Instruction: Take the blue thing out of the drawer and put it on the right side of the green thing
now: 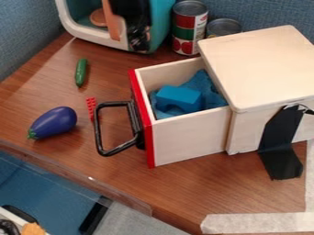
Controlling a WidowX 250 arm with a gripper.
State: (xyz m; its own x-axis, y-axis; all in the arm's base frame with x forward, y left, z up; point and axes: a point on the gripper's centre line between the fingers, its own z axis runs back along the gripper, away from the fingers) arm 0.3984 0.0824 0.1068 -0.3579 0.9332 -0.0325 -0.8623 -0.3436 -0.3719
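One relation is governing the coming move in the camera view: the blue block is lying below and somewhat to the right of what is apparently the black gripper, which is hanging by the teal toy. Whether it is gaping or closed, I cannot tell. The block is sitting inside the open drawer, on crumpled blue cloth, its long axis running roughly crosswise in the view, just clear of the wooden top. A single arm is serving here, so the pickup is probably calling for a reach over the far wall and a lift above the rim. The green thing is lying left of the drawer, near upright in the view; its right side is offering the goal.
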